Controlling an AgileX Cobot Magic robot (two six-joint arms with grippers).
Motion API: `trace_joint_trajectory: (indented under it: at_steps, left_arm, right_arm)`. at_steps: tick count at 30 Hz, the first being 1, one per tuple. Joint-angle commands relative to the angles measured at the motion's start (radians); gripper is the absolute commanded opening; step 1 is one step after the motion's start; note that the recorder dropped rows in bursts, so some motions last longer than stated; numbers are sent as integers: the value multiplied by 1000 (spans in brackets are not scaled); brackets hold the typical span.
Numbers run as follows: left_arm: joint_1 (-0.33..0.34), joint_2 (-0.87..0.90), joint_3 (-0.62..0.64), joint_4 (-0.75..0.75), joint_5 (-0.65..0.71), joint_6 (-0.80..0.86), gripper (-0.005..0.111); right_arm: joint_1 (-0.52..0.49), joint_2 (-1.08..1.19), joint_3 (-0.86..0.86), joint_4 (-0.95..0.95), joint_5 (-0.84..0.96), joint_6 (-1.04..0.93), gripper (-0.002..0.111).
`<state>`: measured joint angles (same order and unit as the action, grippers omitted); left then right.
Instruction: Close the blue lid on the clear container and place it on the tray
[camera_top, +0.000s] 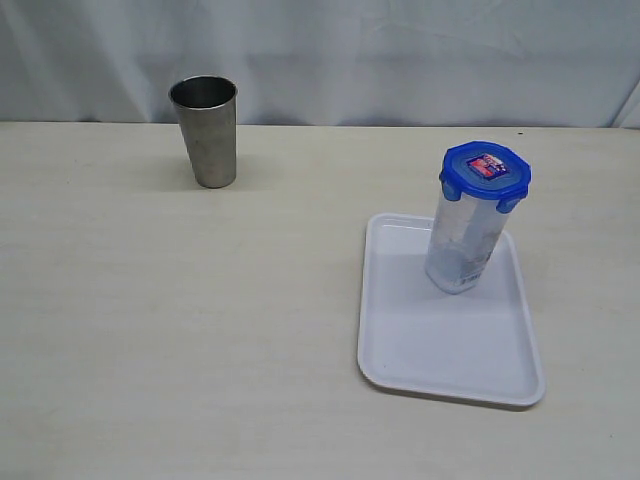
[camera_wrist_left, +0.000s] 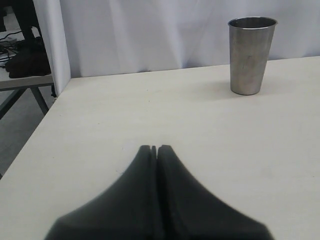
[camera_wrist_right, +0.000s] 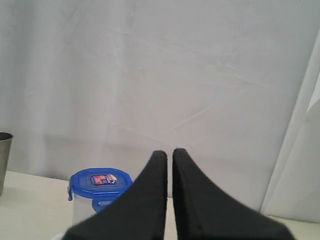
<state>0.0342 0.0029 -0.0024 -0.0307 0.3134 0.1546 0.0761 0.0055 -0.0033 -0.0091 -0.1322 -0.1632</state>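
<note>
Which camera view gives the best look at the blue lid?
The exterior view. It shows the whole blue lid from above, sitting on the clear container on the tray. The right wrist view shows it partly, behind the right gripper. The left wrist view does not show it.

The container (camera_top: 462, 245) is stood on the tray (camera_top: 440, 350), lid (camera_top: 485, 170) on top; the tumbler (camera_top: 207, 130) is set far left, behind.

The exterior camera looks down from the near side across the table (camera_top: 200, 350) toward the far curtain (camera_top: 400, 50), sharing the steel tumbler (camera_top: 205, 135) with the low left wrist camera and the blue lid (camera_top: 485, 170) with the higher right wrist camera.
</note>
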Motion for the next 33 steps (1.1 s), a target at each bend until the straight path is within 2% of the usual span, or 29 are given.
trace_joint_trajectory:
  at_steps: [1,9,17,26,33]
  left_arm:
    - [0,-3,2,-6,-6,1,0]
    - [0,-3,2,-6,-6,1,0]
    - [0,-3,2,-6,-6,1,0]
    - [0,-3,2,-6,-6,1,0]
    - [0,-3,2,-6,-6,1,0]
  right_arm:
    - [-65,-5,3,-14,2,64,5]
    - [-146,-5,3,-133,107,163,5]
    - [-119,-5,3,-107,196,163,5]
    - [-94,-5,3,-76,443,179,5]
    - [-94,-5,3,-80,451,254,5]
